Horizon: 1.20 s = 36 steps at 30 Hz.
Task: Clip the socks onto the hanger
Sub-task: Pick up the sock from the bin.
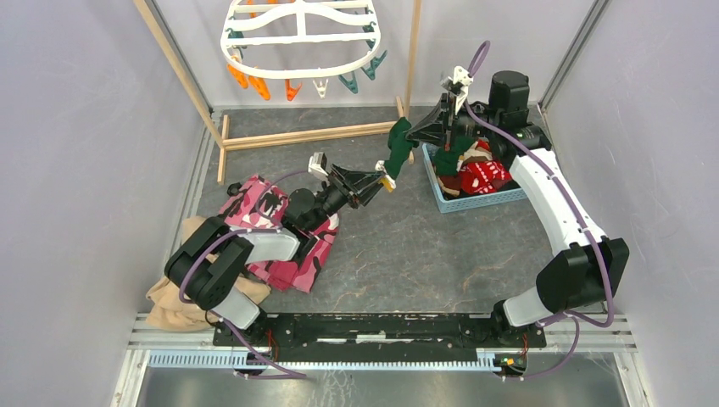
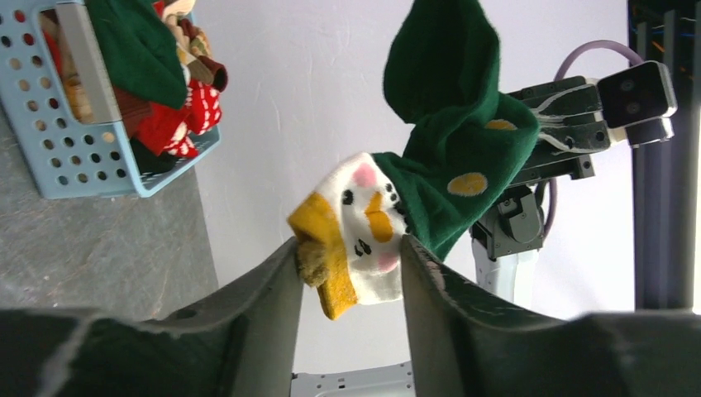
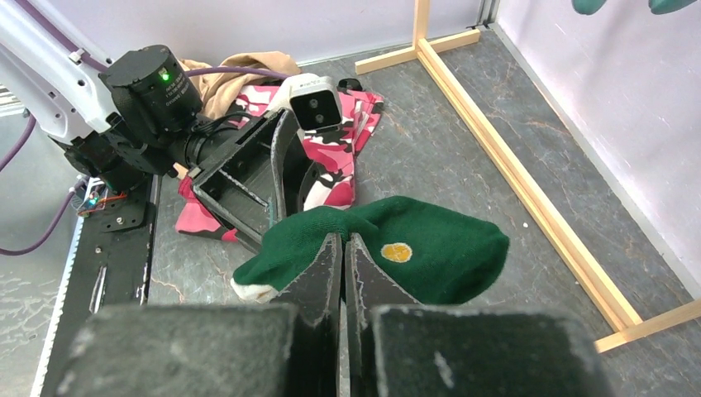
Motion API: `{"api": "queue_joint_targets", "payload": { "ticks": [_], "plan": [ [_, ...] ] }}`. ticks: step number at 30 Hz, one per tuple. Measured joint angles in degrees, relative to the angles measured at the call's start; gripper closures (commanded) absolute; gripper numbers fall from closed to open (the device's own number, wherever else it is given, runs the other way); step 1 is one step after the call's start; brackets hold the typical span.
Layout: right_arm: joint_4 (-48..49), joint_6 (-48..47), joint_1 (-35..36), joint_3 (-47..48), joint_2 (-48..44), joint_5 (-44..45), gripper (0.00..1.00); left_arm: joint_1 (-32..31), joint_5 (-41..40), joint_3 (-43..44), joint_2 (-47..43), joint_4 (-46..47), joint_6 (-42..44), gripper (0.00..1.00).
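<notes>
While the right gripper (image 1: 410, 134) (image 3: 343, 245) hangs above the tabletop (image 1: 407, 254), its jaws are pressed together on a fold of the green sock (image 1: 396, 149) (image 2: 463, 141) (image 3: 430, 248). This sock is lifted off the tabletop, just beside the blue basket (image 1: 475, 200) (image 2: 91, 157), and droops from the right gripper toward the left gripper (image 1: 382, 180) (image 2: 351, 248).

The lower end of the green sock is white and yellow with a printed face. In the left wrist view this end sits between the 2 jaws of the left gripper, which are closing but do not pinch it yet.

The blue basket stands at the right of the tabletop and holds more socks, among them a red sock (image 1: 485, 175) (image 2: 178, 124) with a white pattern.

The hanger (image 1: 301, 42), a white oval frame, hangs at the back from a wooden stand (image 1: 305, 136). Orange, white and teal clips (image 1: 288, 88) dangle from its near rim. No sock is on the hanger.

A pink camouflage garment (image 1: 263, 203) (image 3: 339, 157) lies under the left arm, with a tan cloth (image 1: 169, 305) at the near left corner.
</notes>
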Motion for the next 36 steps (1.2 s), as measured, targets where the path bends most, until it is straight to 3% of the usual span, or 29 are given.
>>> {"api": "queue_joint_targets", "payload": {
  "ticks": [4, 11, 15, 19, 22, 30, 32, 36],
  "plan": [
    [-0.09, -0.13, 0.04, -0.46, 0.00, 0.02, 1.00, -0.13, -0.61, 0.63, 0.44, 2.51, -1.14, 0.96],
    [-4.44, -4.92, 0.02, -0.70, -0.09, 0.87, 1.00, 0.83, -0.90, -0.98, -0.15, 5.55, -0.76, 0.98],
    [-9.62, -10.32, -0.13, -1.03, -0.55, 3.13, 1.00, 3.74, -0.09, -3.23, -6.08, -1.49, 4.70, 0.98],
    [-14.71, -16.41, -0.39, -1.70, -1.22, 5.84, 1.00, 5.14, 0.83, 0.61, -17.00, -22.77, 19.52, 0.98],
    [-18.45, -21.16, -0.42, -2.84, -1.81, 7.19, 0.96, 5.11, 1.05, 8.63, -22.53, -39.58, 34.07, 0.98],
    [-27.32, -32.02, -0.28, -4.28, -1.97, 7.37, 0.83, 3.43, 4.39, 21.40, -23.98, -66.60, 65.13, 0.98],
    [-29.35, -34.45, -0.15, -4.28, -1.97, 7.34, 0.71, 2.19, 3.89, 24.81, -22.93, -73.11, 72.35, 0.98],
    [-33.59, -39.19, -0.11, -4.04, -1.97, 7.39, 0.39, -0.52, 1.33, 30.21, -21.49, -82.09, 84.19, 0.98]
  ]
}}
